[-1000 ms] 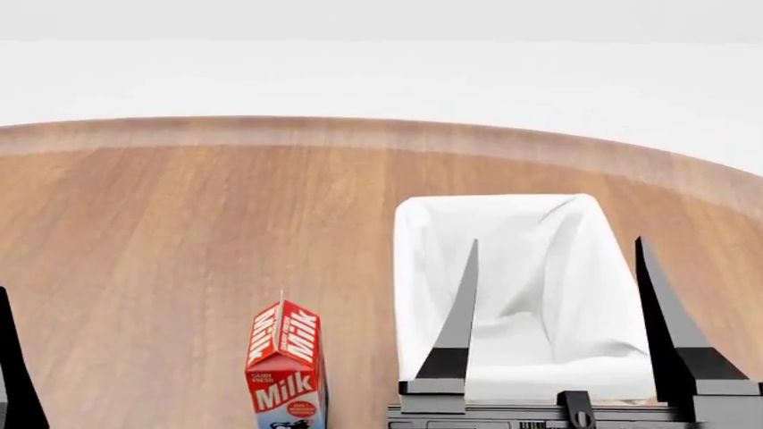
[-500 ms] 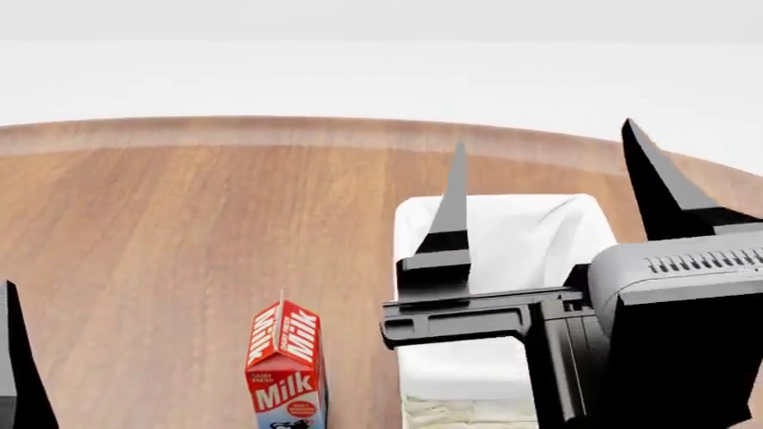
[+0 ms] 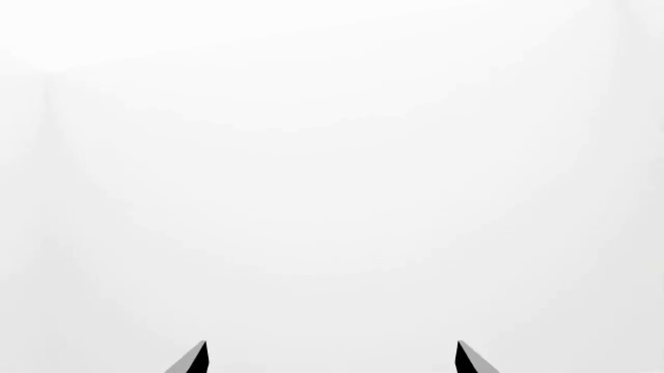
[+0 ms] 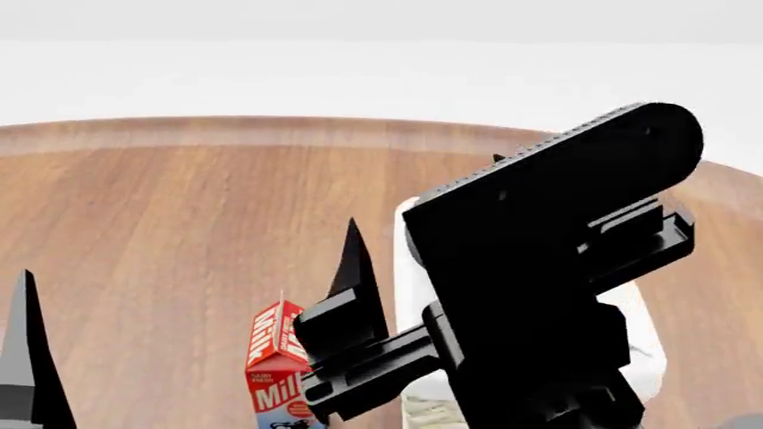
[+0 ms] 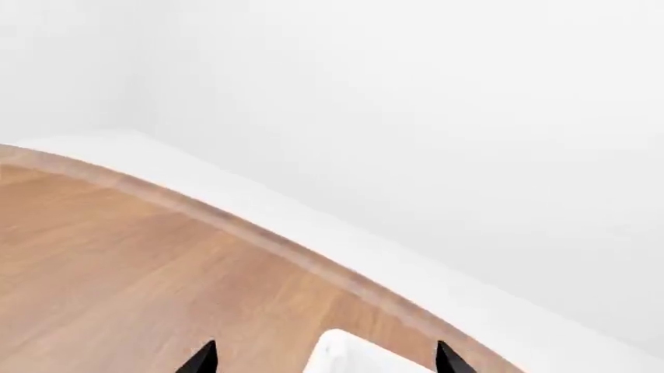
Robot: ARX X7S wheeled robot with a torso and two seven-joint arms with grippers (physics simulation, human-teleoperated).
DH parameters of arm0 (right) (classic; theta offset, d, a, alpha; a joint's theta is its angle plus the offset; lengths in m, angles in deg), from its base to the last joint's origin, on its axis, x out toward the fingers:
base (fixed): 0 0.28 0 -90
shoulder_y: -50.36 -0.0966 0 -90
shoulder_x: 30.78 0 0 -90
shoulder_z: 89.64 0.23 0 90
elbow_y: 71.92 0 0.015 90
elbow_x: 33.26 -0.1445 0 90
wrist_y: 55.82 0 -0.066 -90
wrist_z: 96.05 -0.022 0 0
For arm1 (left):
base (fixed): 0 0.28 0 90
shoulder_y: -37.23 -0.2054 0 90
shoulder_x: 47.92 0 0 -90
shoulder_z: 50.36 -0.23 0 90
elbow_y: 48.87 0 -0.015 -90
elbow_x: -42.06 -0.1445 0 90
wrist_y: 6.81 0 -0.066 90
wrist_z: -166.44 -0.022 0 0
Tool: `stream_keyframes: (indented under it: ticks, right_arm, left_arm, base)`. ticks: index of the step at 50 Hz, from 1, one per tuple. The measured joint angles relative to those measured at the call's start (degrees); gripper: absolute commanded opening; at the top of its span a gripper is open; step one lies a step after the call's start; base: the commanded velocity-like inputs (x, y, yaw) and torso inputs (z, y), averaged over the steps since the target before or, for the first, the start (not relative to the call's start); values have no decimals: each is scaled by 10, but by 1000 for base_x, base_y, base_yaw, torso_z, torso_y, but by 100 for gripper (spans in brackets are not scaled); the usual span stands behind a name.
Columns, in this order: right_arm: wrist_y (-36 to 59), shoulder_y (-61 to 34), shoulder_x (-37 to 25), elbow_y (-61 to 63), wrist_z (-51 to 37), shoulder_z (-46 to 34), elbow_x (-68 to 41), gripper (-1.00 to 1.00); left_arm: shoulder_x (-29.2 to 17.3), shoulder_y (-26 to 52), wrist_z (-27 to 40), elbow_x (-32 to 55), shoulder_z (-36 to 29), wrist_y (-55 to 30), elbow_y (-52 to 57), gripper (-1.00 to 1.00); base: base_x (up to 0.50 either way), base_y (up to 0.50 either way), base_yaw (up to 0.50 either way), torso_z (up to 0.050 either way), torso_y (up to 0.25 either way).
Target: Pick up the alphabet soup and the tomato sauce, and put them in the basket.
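The alphabet soup and the tomato sauce are out of view in every frame. The cream-white basket (image 4: 641, 344) stands on the wooden table right of centre, mostly hidden behind my right arm; one lined corner shows in the right wrist view (image 5: 347, 356). My right gripper (image 4: 424, 190) is raised above the basket's near left side, open and empty; its fingertips (image 5: 205, 356) frame the basket corner. My left gripper (image 3: 330, 359) is open and empty, facing only white background. One of its fingers (image 4: 27, 357) shows at the lower left of the head view.
A red milk carton (image 4: 272, 357) stands upright just left of the basket, close to the right gripper's left finger (image 4: 352, 268). The round wooden table (image 4: 179, 223) curves away to a far edge, with white floor beyond.
My right arm has risen and swung left across the basket, tilting, and now hides most of it. The left gripper's finger has risen slightly at the lower left.
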Motion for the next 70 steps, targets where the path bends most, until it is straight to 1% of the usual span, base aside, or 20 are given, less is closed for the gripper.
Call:
stream_keyframes:
  ticks: [7,13,23,30,35,42,54,70]
  right_arm:
    - [-12,-42,-37,-27,-88,-94,-105,100]
    - [-43,-73,-74,-23,-139,-173,-175,100]
    - [-120,-104,-139,23,-178,-284,-238,100]
    - [-166,-105,-172,55,-181,-332,-247,100]
    - [-198,-76,-191,82,-176,-352,-232,100]
    - [-234,2,-214,112,-147,-364,-170,100]
    - [-280,117,-245,132,-99,-367,-68,100]
    - [-348,255,-268,139,-34,-365,49,100]
  left_arm:
    - [-1,3,2,-1,-5,-6,3,100]
    - [-2,7,4,-2,-10,-10,4,100]
    - [-8,7,9,3,-3,-20,17,100]
    - [-12,6,13,5,1,-26,27,100]
    - [-15,6,16,7,3,-29,33,100]
    - [-20,4,21,10,6,-31,38,100]
    - [-28,2,30,14,8,-31,43,100]
    - [-44,2,48,27,9,-31,47,100]
  base:
    - [0,0,0,0,0]
    - [0,0,0,0,0]
    - [0,0,0,0,0]
    - [0,0,0,0,0]
    - [0,0,0,0,0]
    - [0,0,0,0,0]
    - [0,0,0,0,0]
    - [0,0,0,0,0]
